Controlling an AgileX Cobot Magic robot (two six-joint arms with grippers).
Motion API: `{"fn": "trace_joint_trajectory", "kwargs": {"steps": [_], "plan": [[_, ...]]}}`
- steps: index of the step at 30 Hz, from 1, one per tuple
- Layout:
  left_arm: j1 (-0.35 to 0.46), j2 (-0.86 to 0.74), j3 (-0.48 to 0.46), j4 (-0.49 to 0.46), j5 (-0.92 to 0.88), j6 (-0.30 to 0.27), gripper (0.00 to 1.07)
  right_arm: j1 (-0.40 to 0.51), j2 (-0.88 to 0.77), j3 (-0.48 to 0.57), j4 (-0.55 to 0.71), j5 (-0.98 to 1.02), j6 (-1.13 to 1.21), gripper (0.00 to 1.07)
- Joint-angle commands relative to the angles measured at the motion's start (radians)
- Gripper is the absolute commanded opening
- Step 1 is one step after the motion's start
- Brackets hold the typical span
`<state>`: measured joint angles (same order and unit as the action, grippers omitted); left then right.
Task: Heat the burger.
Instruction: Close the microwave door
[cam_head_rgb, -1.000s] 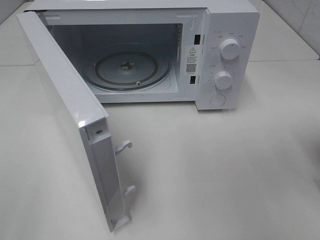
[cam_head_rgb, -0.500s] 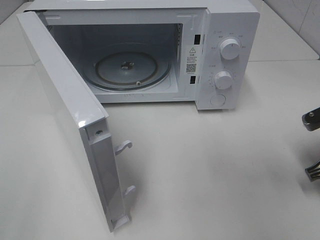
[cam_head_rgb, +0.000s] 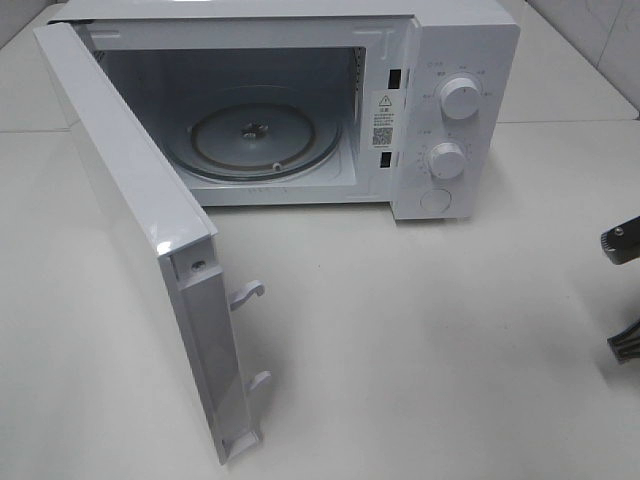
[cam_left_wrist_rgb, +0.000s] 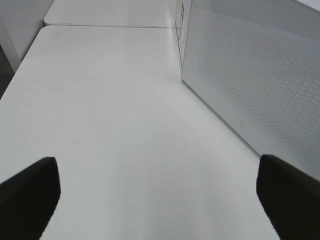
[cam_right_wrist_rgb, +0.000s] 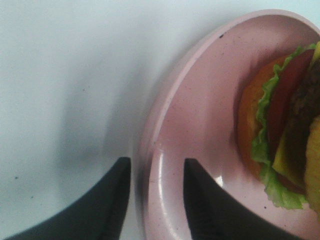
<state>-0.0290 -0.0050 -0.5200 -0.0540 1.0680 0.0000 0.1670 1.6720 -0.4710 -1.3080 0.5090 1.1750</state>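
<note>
The burger (cam_right_wrist_rgb: 285, 140), with lettuce, tomato and a brown bun, lies on a pink plate (cam_right_wrist_rgb: 200, 125) and shows only in the right wrist view. My right gripper (cam_right_wrist_rgb: 154, 200) is open, one finger on each side of the plate's rim with gaps showing. In the exterior high view only the right gripper's (cam_head_rgb: 623, 295) dark fingertips poke in at the right edge. My left gripper (cam_left_wrist_rgb: 157, 200) stands wide open over bare table, empty, beside the outer face of the microwave door (cam_left_wrist_rgb: 260, 85).
The white microwave (cam_head_rgb: 460, 60) stands at the back with its door (cam_head_rgb: 130, 220) swung wide open toward the front left. The glass turntable (cam_head_rgb: 255, 140) inside carries nothing. Two knobs (cam_head_rgb: 460, 97) are on its right panel. A white table (cam_head_rgb: 420, 350) lies in front.
The right gripper's fingertips have come into the exterior high view at the right edge, where nothing showed a second ago. Microwave and door have not moved.
</note>
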Motion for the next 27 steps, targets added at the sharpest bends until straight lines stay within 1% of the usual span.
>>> {"fn": "trace_joint_trajectory", "kwargs": {"steps": [1, 2, 4, 7, 9, 10, 12, 13, 14, 15, 16, 17, 18, 20, 21, 22, 23, 26, 27], "plan": [[0.003, -0.005, 0.004, -0.001, 0.003, 0.0, 1.0, -0.006, -0.002, -0.006, 0.019, -0.003, -0.01, 0.56], [0.003, -0.005, 0.004, -0.001, 0.003, 0.0, 1.0, -0.006, -0.002, -0.006, 0.019, -0.003, -0.01, 0.56], [0.003, -0.005, 0.004, -0.001, 0.003, 0.0, 1.0, -0.006, -0.014, -0.006, 0.044, -0.002, -0.011, 0.69], [0.003, -0.005, 0.004, -0.001, 0.003, 0.0, 1.0, -0.005, -0.023, -0.006, 0.054, -0.003, -0.015, 0.71], [0.003, -0.005, 0.004, -0.001, 0.003, 0.0, 1.0, -0.004, -0.055, -0.019, 0.108, -0.008, -0.043, 0.74], [0.003, -0.005, 0.004, -0.001, 0.003, 0.0, 1.0, -0.004, -0.055, -0.019, 0.108, -0.008, -0.043, 0.74], [0.003, -0.005, 0.004, -0.001, 0.003, 0.0, 1.0, -0.004, -0.124, -0.045, 0.232, -0.027, -0.18, 0.74], [0.003, -0.005, 0.004, -0.001, 0.003, 0.0, 1.0, -0.004, -0.124, -0.045, 0.232, -0.027, -0.18, 0.74], [0.003, -0.005, 0.004, -0.001, 0.003, 0.0, 1.0, -0.004, -0.144, -0.05, 0.284, -0.026, -0.221, 0.74], [0.003, -0.005, 0.004, -0.001, 0.003, 0.0, 1.0, -0.004, -0.186, -0.064, 0.411, -0.021, -0.346, 0.74], [0.003, -0.005, 0.004, -0.001, 0.003, 0.0, 1.0, -0.004, -0.186, -0.064, 0.411, -0.021, -0.346, 0.74], [0.003, -0.005, 0.004, -0.001, 0.003, 0.0, 1.0, -0.004, -0.204, -0.07, 0.47, -0.017, -0.406, 0.74], [0.003, -0.005, 0.004, -0.001, 0.003, 0.0, 1.0, -0.004, -0.204, -0.07, 0.47, -0.017, -0.406, 0.74], [0.003, -0.005, 0.004, -0.001, 0.003, 0.0, 1.0, -0.003, -0.302, -0.1, 0.793, 0.06, -0.694, 0.74], [0.003, -0.005, 0.004, -0.001, 0.003, 0.0, 1.0, -0.003, -0.302, -0.1, 0.793, 0.06, -0.694, 0.74], [0.003, -0.005, 0.004, -0.001, 0.003, 0.0, 1.0, -0.003, -0.33, -0.107, 0.852, 0.079, -0.758, 0.74], [0.003, -0.005, 0.004, -0.001, 0.003, 0.0, 1.0, -0.003, -0.38, -0.121, 0.963, 0.112, -0.853, 0.74], [0.003, -0.005, 0.004, -0.001, 0.003, 0.0, 1.0, -0.003, -0.41, -0.124, 1.0, 0.127, -0.885, 0.74], [0.003, -0.005, 0.004, -0.001, 0.003, 0.0, 1.0, -0.003, -0.468, -0.125, 1.036, 0.15, -0.898, 0.75]]}}
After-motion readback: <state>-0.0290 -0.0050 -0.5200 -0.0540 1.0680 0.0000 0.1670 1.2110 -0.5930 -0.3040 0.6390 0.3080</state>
